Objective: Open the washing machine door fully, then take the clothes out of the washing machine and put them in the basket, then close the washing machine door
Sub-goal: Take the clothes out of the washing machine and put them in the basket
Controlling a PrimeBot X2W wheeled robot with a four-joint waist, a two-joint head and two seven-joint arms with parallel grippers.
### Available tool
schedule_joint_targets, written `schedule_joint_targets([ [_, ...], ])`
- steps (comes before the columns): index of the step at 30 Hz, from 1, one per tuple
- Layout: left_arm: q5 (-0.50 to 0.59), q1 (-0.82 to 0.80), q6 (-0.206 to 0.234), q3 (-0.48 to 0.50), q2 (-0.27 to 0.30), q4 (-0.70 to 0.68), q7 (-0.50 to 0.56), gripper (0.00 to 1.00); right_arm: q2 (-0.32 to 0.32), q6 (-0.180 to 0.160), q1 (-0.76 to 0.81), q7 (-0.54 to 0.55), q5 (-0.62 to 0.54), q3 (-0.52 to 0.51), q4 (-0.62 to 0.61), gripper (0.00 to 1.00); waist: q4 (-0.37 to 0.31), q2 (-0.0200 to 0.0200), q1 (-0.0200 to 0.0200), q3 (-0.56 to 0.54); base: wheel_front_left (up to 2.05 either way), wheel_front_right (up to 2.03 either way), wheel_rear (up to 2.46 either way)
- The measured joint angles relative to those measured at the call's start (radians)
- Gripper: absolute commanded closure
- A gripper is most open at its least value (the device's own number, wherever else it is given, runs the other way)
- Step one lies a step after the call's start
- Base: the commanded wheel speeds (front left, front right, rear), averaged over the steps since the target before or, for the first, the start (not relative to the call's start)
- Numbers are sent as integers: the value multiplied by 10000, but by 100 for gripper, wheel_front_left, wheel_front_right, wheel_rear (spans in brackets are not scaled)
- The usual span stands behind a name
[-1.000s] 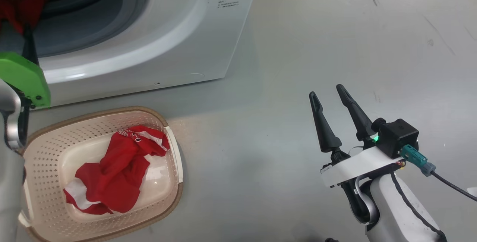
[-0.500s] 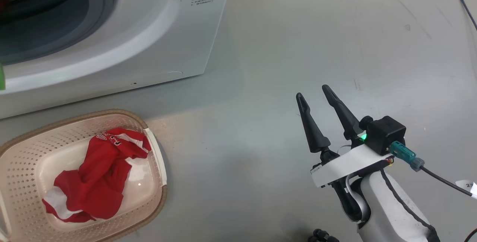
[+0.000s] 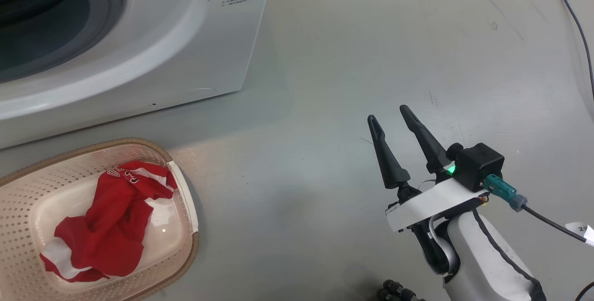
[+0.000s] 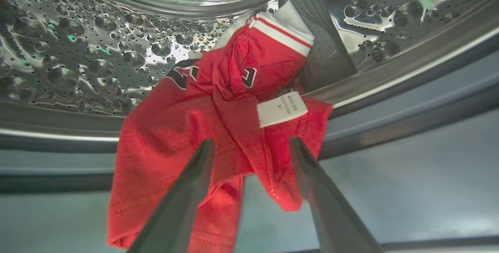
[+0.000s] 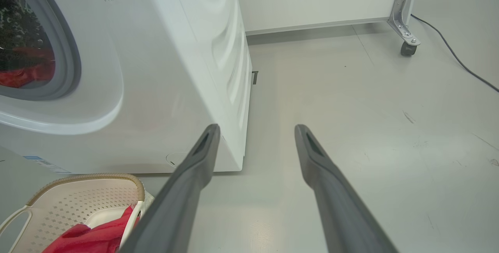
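Observation:
The white washing machine (image 3: 185, 60) fills the upper left, its mouth open; its door is out of view. Inside, a red garment (image 4: 218, 120) with white trim and a white tag drapes over the steel drum's lip and the grey seal. My left gripper (image 4: 251, 142) is open, its fingers straddling the garment's hanging fold. The cream basket (image 3: 183, 199) sits on the floor before the washing machine with another red garment (image 3: 111, 227) in it. My right gripper (image 3: 387, 113) hangs open and empty over the bare floor, to the right of the basket (image 5: 78, 202).
A black cable (image 3: 580, 27) runs along the floor at the far right. A metal leg on a caster (image 5: 407, 46) stands by the back wall. Small black parts (image 3: 394, 289) lie at the bottom edge near my right arm.
The head camera has turned, so the washing machine and basket sit further left in the picture. My left arm's green cover has left the head view. The right gripper stays open.

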Motion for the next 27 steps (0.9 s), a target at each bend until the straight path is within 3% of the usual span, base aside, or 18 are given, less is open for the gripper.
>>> schedule_joint_targets([
  [6, 15, -434, 0, 38, 303, 236, 428, 0, 38, 10, -183, -69, 19, -4, -92, 0, -91, 0, 0, 167, 0, 0, 0],
  [23, 13, -971, -12, 15, 238, 871, 663, 0, 54, 12, -377, -69, 77, -52, -174, 0, -219, 0, 0, 510, 0, 0, 0],
  [24, 12, -1004, -12, 67, 221, 907, 694, 13, 54, 12, -377, -69, 77, -52, -174, 0, -219, 0, 0, 516, 0, 0, 0],
  [25, 12, -1042, -10, 96, 207, 940, 694, 100, 54, 13, -378, -69, 82, -52, -176, 0, -219, 0, 0, 522, 0, 0, 0],
  [27, 12, -1079, -10, 107, 182, 993, 692, 100, 56, 13, -379, -69, 92, -52, -178, 0, -216, 0, 0, 529, 0, 0, 0],
])
